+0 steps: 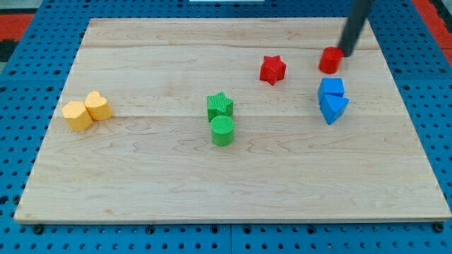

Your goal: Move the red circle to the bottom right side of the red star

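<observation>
The red circle [329,61] lies near the view's top right of the wooden board [141,183]. The red star [272,70] lies to its left, a short gap apart. My tip [347,52] is at the red circle's upper right edge, touching or nearly touching it. The rod rises from there to the view's top.
A blue cube [331,88] and a blue triangle [333,107] sit together just below the red circle. A green star [219,106] and a green cylinder [222,130] sit at the middle. Two yellow blocks [86,110] lie at the left. A blue pegboard [21,106] surrounds the board.
</observation>
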